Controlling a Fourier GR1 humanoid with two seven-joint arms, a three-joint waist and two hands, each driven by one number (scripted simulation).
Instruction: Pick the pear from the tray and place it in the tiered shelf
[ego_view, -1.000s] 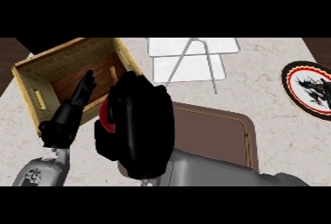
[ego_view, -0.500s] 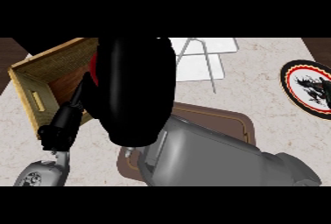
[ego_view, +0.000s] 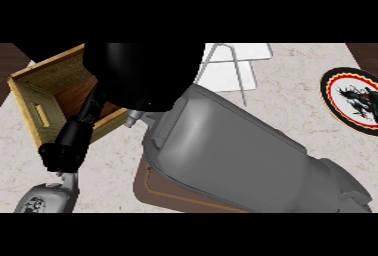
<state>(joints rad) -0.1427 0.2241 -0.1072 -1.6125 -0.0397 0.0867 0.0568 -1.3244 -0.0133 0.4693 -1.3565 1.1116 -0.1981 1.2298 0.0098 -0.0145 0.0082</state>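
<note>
The right forearm (ego_view: 244, 155) fills the centre of the head view, running from 5 o'clock up toward 11 o'clock. Its black right hand (ego_view: 144, 75) sits large and close to the camera at about 11 o'clock, above the right edge of the wooden crate (ego_view: 44, 107). Only the back of this hand shows as a dark mass; whether its fingers are curled or straight cannot be told. The pear is not visible anywhere; it may be hidden under that hand.

The left hand (ego_view: 74, 137) stands at 9 o'clock, fingers straight and pointing up into the crate's opening, holding nothing.

The brown tray (ego_view: 159, 192) lies at 6 o'clock, mostly covered by the right forearm; only its lower left corner and rim show.

A white wire-framed shelf (ego_view: 236, 67) stands at 12 to 1 o'clock on the marble counter (ego_view: 295, 105). A round plate (ego_view: 353, 97) with red rim and dark emblem lies at 3 o'clock, cut by the view's edge.
</note>
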